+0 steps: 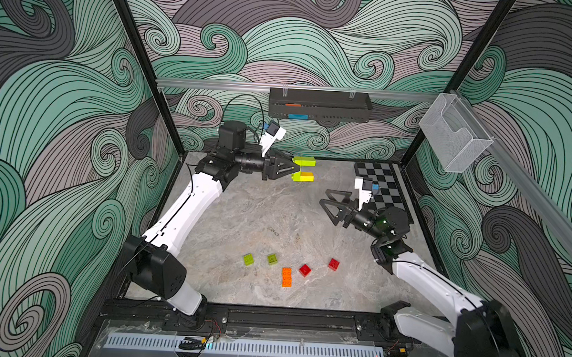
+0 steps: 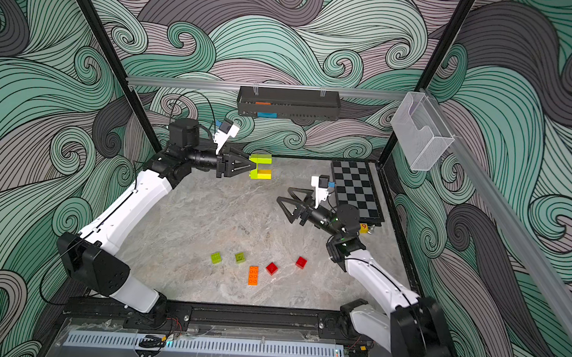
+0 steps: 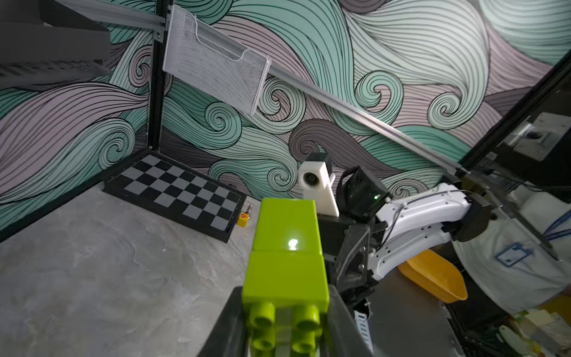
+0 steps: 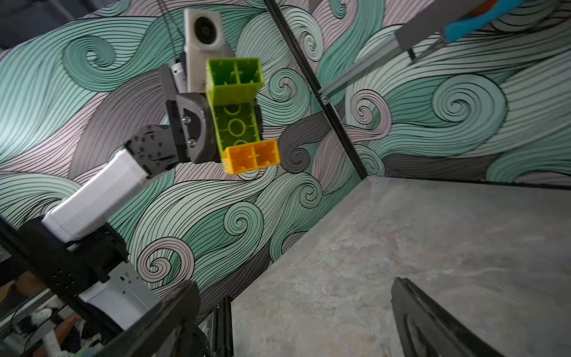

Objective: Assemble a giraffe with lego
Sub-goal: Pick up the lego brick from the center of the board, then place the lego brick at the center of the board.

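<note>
Green-yellow giraffe (image 1: 307, 161) in left gripper (image 1: 297, 169)

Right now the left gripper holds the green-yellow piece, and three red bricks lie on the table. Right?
Only two red bricks lie on the table, as both top views show. The left gripper does hold the green-yellow piece.

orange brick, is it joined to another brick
No, the orange brick lies alone on the table, with a gap to the nearest red brick.
</note>
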